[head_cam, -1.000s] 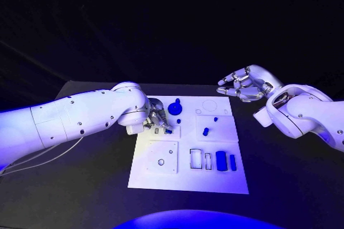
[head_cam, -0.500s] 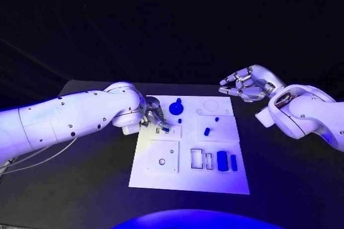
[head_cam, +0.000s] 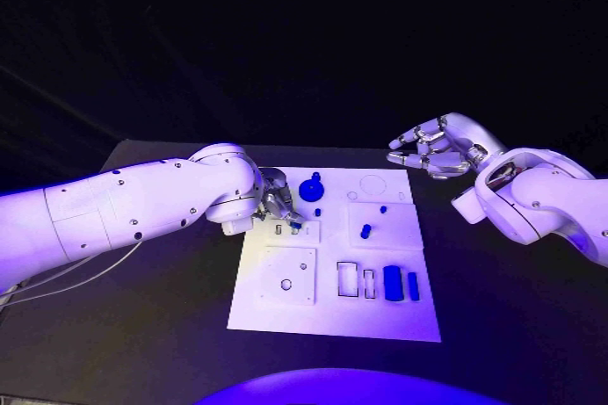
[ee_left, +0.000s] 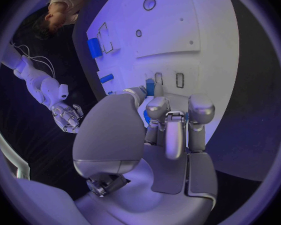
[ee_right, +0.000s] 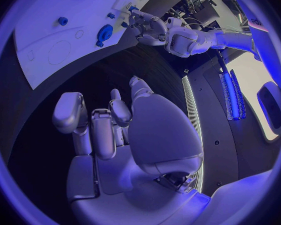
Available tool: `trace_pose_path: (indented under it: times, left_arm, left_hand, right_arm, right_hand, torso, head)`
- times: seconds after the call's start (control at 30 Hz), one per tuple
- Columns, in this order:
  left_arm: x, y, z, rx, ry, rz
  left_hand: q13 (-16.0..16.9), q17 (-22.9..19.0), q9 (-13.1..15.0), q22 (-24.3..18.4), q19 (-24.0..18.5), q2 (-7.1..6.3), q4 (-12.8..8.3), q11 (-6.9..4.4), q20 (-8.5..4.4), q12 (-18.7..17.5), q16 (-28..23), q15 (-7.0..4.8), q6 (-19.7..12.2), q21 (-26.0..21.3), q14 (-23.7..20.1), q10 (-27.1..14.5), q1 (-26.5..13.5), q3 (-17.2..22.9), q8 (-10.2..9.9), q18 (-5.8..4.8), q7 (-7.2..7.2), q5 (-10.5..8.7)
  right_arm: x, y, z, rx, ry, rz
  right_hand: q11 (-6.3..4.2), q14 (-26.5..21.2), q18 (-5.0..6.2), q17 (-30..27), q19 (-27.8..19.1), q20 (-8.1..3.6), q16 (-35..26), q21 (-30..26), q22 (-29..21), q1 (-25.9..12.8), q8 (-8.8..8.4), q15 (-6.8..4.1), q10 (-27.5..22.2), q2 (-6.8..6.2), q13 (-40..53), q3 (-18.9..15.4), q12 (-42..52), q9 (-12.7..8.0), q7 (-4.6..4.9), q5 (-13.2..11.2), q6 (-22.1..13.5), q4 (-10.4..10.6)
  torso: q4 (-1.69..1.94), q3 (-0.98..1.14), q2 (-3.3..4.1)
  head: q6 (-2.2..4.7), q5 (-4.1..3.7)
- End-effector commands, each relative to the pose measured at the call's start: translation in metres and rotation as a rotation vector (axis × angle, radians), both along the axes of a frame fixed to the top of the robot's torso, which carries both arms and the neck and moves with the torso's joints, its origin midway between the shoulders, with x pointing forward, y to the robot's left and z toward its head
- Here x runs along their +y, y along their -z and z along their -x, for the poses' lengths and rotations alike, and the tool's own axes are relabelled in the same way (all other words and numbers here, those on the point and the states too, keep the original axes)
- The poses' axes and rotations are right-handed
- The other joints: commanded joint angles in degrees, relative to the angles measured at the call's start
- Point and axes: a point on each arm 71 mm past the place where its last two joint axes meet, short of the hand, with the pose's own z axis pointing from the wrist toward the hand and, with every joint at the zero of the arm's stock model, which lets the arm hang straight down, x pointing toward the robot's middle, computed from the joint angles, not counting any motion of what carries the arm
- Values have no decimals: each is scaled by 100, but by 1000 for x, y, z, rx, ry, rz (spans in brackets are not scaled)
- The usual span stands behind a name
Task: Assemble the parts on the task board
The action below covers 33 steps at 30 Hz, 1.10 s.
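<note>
Black and bare around the white task board [head_cam: 332,321], our desk [head_cam: 165,282] carries the board at its middle. Our left hand [head_cam: 278,211] is down on the board's far-left part, fingers curled close together around a small blue part [ee_left: 150,87] by two narrow slots [ee_left: 179,80]; from the left wrist view we judge it pinches that piece, though the fingertips hide most of it. Our right hand [head_cam: 437,148] hovers beyond the board's far-right corner, fingers loosely spread, holding nothing. Other blue parts sit on the board: a round knob [head_cam: 310,191] near the far edge, a peg [head_cam: 364,232] mid-board, and a block [head_cam: 392,284] toward the near-right. The risk we see: the small piece could tilt in the pinch and jam at the slot's edge, or slip out unseen.
</note>
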Motion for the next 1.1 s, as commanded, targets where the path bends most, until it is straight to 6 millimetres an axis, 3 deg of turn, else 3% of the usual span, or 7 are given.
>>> trace_pose_path:
  times: [0.03, 1.1]
  left_arm:
    - [-1, 2, 0, 9, 11, -38]
    - [-2, 10, 0, 37, 32, -105]
  left_hand:
    - [-13, 1162, 95, 0, 18, -45, -1078, -5, 0, 13, 31, -30, 58, 21, 487, 31, -44, 1107, 39, -102, -31, -8]
    - [41, 1177, 170, 79, 74, -117, -1145, -35, -17, 71, 42, -51, 105, 64, 494, 103, -244, 1234, 77, -117, -70, -14]
  right_arm:
    - [1, -1, 0, -12, -7, 4]
    - [1, -1, 2, -12, -11, 3]
  right_hand:
    - [-9, 277, 103, 192, -29, -22, -30, -38, -3, -45, 20, -39, 8, -7, -9, -24, -34, -6, 0, 37, -47, 1]
    - [-9, 277, 103, 192, -29, -22, -30, -38, -3, -45, 20, -39, 8, -7, -9, -24, -34, -6, 0, 37, -47, 1]
  torso:
    - [4, 3, 2]
    - [6, 3, -5]
  head:
    - [-20, -5]
    - [-64, -3]
